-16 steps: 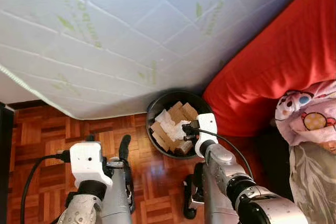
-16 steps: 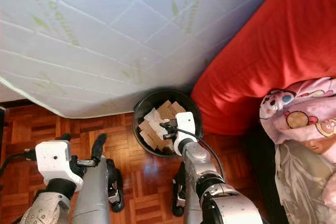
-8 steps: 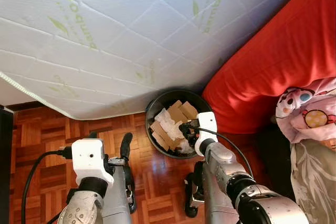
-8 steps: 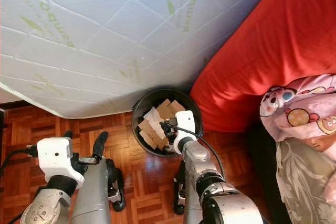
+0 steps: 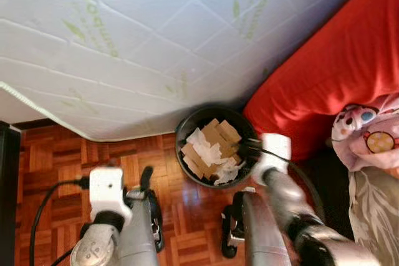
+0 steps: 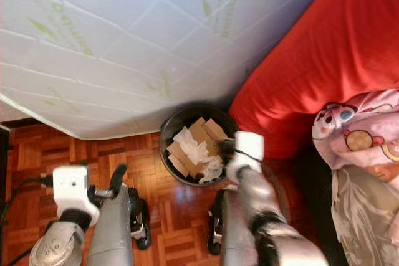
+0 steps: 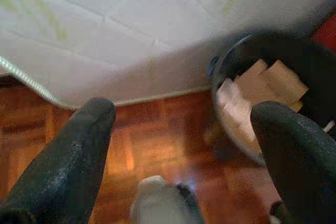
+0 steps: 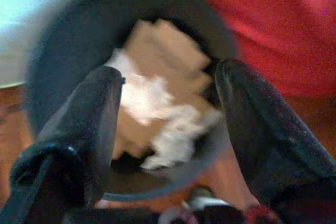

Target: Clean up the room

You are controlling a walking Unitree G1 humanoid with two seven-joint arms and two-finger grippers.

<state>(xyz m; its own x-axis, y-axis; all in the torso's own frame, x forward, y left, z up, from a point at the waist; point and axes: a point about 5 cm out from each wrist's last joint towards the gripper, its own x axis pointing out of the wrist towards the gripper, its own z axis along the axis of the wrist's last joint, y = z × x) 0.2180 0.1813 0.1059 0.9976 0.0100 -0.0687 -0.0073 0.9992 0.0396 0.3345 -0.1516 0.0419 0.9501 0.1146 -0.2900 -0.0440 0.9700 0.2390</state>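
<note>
Hovering over the black bin (image 8: 63, 40) of cardboard and crumpled paper (image 8: 157, 103), right tool (image 8: 168, 114) spread wide and empty, left tool (image 7: 184, 129) wide above the parquet floor (image 7: 157, 129)

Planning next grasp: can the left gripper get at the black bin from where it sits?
Probably yes. The left gripper, fingers open, hangs over bare parquet floor, and nothing lies between it and the black bin. The bin is standing beside the mattress.
</note>
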